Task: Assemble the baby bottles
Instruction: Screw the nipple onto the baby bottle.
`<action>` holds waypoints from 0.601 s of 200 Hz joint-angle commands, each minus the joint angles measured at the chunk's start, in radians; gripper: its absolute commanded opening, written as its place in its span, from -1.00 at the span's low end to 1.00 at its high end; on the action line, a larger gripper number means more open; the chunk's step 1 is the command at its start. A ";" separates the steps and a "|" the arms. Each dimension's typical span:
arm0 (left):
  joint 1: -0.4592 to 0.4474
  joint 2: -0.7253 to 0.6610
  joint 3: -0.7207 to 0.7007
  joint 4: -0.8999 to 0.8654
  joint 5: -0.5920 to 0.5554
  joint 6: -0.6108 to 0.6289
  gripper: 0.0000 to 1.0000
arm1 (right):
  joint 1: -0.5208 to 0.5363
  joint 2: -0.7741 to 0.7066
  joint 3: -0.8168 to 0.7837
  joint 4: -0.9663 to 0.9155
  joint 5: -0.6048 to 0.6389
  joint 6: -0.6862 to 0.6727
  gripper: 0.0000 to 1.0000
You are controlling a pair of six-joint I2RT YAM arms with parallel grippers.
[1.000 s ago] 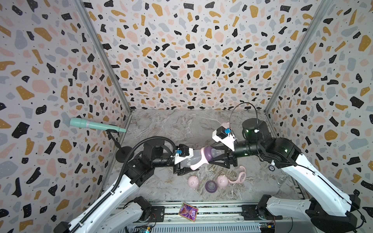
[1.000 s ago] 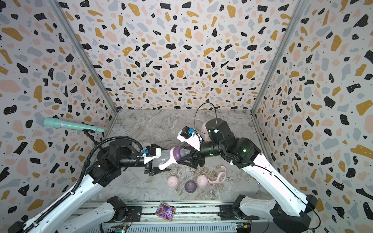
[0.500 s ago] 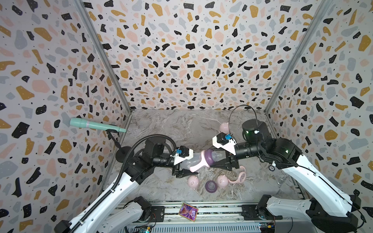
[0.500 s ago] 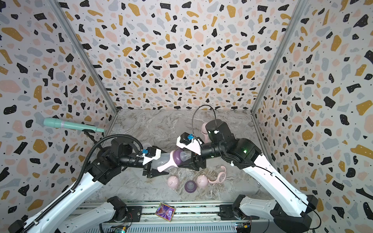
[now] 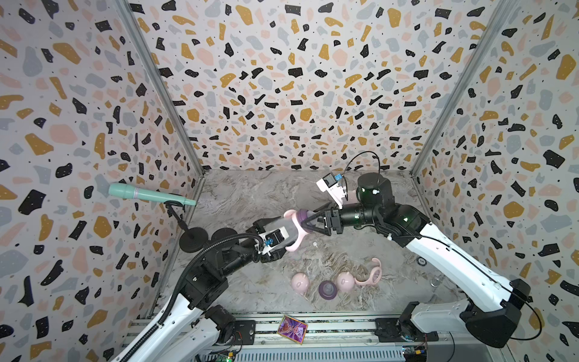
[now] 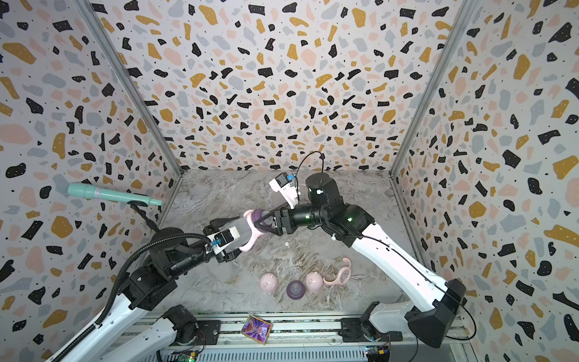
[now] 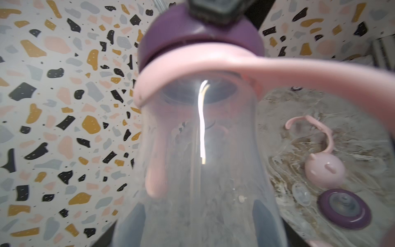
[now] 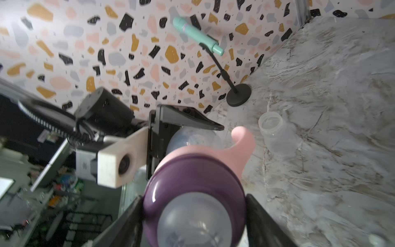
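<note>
Terrazzo walls point(image 5: 282, 78) are boxing in a marbled desk point(image 5: 250, 194). Left claw point(image 5: 274, 231) is pinching the clear bottle point(image 5: 283, 227) round its body, holding it off the desk, roughly level, neck pointing at the right arm. Pink collar point(image 5: 294, 244) is sitting on the neck with handles sticking out, and the purple ring point(image 5: 301, 214) is sitting just past it. Right claw point(image 5: 305, 219) is pinching that ring. In the right wrist view its fingers point(image 8: 265, 220) are pressing the ring from opposite sides. In the left wrist view a thin dark gap is showing between ring and collar, so I can't tell if it's fully seated.

Bottle is hanging near the mic stand point(image 5: 191, 239), on the stand's side away from the left wall. Spare bottle point(image 8: 275, 132) is standing on the desk near the stand's base, showing in the right wrist view only.

Well apart from the stand, toward the front rail point(image 5: 329, 326), the loose parts are sitting in a row. Spare ring point(image 5: 328, 289) is sitting between two caps point(image 5: 300, 282). Spare collar point(image 5: 372, 275) is lying against the farther cap point(image 5: 345, 280). Small clear piece point(image 5: 327, 272) is lying just behind the spare ring, too small to identify.
</note>
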 commanded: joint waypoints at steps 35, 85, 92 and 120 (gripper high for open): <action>-0.009 0.038 0.026 0.084 -0.127 0.078 -1.00 | -0.105 0.014 0.203 -0.237 -0.111 -0.103 0.56; -0.009 0.164 0.100 -0.100 0.338 -0.024 -1.00 | -0.102 -0.141 0.217 -0.424 0.061 -0.686 0.98; -0.009 0.179 0.110 -0.121 0.385 -0.025 -1.00 | -0.085 -0.171 0.184 -0.416 0.063 -0.737 0.98; -0.009 0.228 0.167 -0.211 0.605 -0.003 -1.00 | 0.005 -0.279 0.049 -0.369 0.143 -0.873 0.99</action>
